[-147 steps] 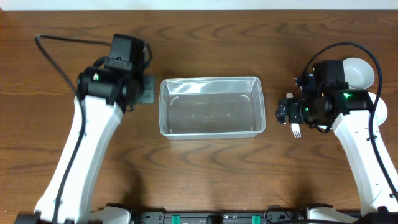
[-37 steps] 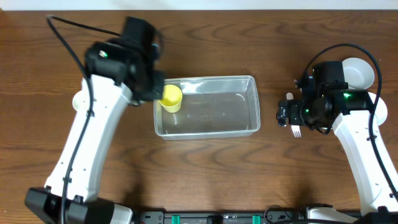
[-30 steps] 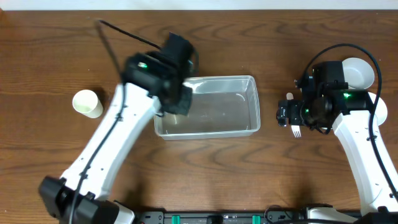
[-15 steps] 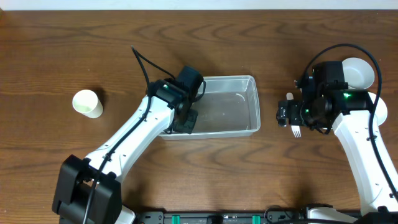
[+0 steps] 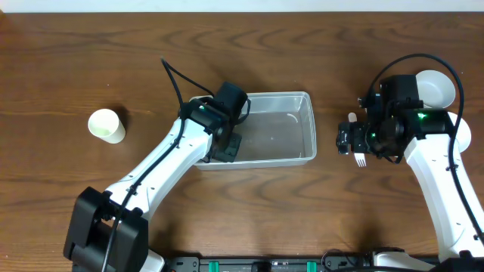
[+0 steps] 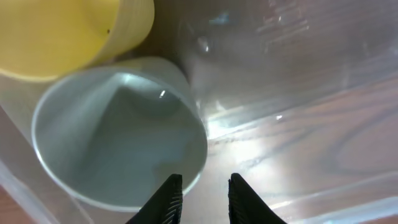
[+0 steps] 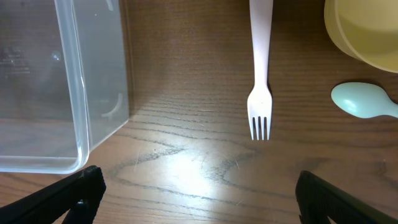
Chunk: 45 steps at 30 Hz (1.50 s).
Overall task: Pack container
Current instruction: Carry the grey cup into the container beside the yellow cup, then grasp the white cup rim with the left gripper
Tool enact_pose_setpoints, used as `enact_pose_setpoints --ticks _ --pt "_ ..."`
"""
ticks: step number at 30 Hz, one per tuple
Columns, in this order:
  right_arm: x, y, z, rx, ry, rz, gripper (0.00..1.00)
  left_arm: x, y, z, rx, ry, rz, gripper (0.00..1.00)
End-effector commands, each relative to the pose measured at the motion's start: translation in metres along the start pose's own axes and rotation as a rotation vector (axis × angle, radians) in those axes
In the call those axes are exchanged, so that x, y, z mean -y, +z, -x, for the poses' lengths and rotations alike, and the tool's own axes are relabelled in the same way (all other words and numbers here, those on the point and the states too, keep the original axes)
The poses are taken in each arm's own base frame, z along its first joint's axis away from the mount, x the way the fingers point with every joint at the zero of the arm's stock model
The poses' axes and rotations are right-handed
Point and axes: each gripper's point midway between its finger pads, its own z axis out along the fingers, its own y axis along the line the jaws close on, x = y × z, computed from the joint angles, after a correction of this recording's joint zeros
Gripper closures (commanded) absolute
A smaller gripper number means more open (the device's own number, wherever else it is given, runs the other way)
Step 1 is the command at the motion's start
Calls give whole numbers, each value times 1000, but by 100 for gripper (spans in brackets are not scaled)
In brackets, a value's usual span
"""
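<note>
The clear plastic container [image 5: 281, 96] lies at the middle of the table. My left gripper [image 5: 227, 148] reaches down into its left end. In the left wrist view a yellow cup [image 6: 68, 31] and a grey cup [image 6: 118, 137] lie side by side on the container floor [image 6: 292, 93]. My left gripper [image 6: 205, 199] is slightly open, and the grey cup's rim passes just under its left fingertip. My right gripper [image 5: 349, 140] hovers right of the container, wide open and empty [image 7: 199, 199], over bare wood. The container's corner [image 7: 81, 124] shows in the right wrist view.
A pale cup [image 5: 106, 126] stands on the table far left. A white fork [image 7: 260, 81] lies right of the container, also seen from overhead [image 5: 361, 159]. A pale bowl [image 5: 437, 87] [image 7: 367, 25] and a light blue spoon [image 7: 367, 99] lie at the far right.
My left arm carried a yellow cup over the container, then swung down into its left end; it is still moving, and its gripper is opening. The pale cup came into view. The right arm stayed still.
</note>
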Motion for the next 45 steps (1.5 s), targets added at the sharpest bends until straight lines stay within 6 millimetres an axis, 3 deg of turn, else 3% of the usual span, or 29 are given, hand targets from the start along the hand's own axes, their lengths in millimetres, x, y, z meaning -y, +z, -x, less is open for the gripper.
enact_pose_setpoints --ticks 1,3,6,9,11,14,16,19,23,29,33,37,40,45 --pt "2 -4 5 13 -8 -6 1 -2 -26 17 69 -5 6 73" --pt "2 -4 5 13 -8 -6 1 -10 -49 27 123 -9 46 73" --pt "2 -4 5 14 -8 -6 1 -38 -98 41 231 -41 180 72" --pt "2 -4 5 14 -8 -6 1 -72 -146 51 345 -132 236 53" --pt "2 -4 5 13 -8 -6 1 -106 -170 53 410 -242 254 49" --pt "2 -4 4 13 -8 -6 1 -161 -180 46 443 -422 284 43" --pt "2 -4 4 13 -8 -6 1 -195 -171 37 412 -537 263 41" --pt "2 -4 5 14 -8 -6 1 -227 -145 27 339 -652 195 41" --pt "2 -4 5 14 -8 -6 1 -257 -86 15 180 -771 95 41" --pt "2 -4 5 13 -8 -6 1 -264 -13 5 -30 -814 26 41" --pt "2 -4 4 13 -8 -6 1 -260 24 -5 -153 -818 3 42" --pt "2 -4 4 10 -7 -6 1 -256 43 -14 -229 -820 -11 58" --pt "2 -4 3 9 -8 -6 1 -255 43 -15 -236 -820 -12 76" --pt "2 -4 4 10 -7 -6 1 -255 34 -14 -218 -819 -8 93"
